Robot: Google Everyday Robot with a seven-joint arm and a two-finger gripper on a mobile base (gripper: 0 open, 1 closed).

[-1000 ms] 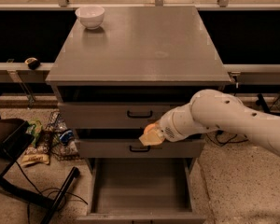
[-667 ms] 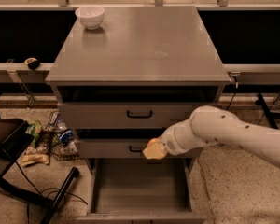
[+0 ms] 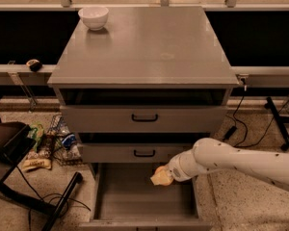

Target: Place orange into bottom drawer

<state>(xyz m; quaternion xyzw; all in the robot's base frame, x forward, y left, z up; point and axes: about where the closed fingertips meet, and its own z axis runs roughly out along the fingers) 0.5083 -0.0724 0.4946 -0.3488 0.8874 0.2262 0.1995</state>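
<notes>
The bottom drawer is pulled open at the foot of the grey cabinet, and its grey inside shows nothing lying in it. My gripper reaches in from the right on a white arm and hangs over the back right part of this drawer, just below the middle drawer's front. It is shut on the orange, a small pale orange lump at its tip, held above the drawer floor.
A white bowl stands at the back left of the cabinet top. The two upper drawers with black handles sit slightly open. Bags and clutter and a black stand leg lie on the floor to the left.
My gripper with the orange has moved down from in front of the middle drawer to over the open bottom drawer.
</notes>
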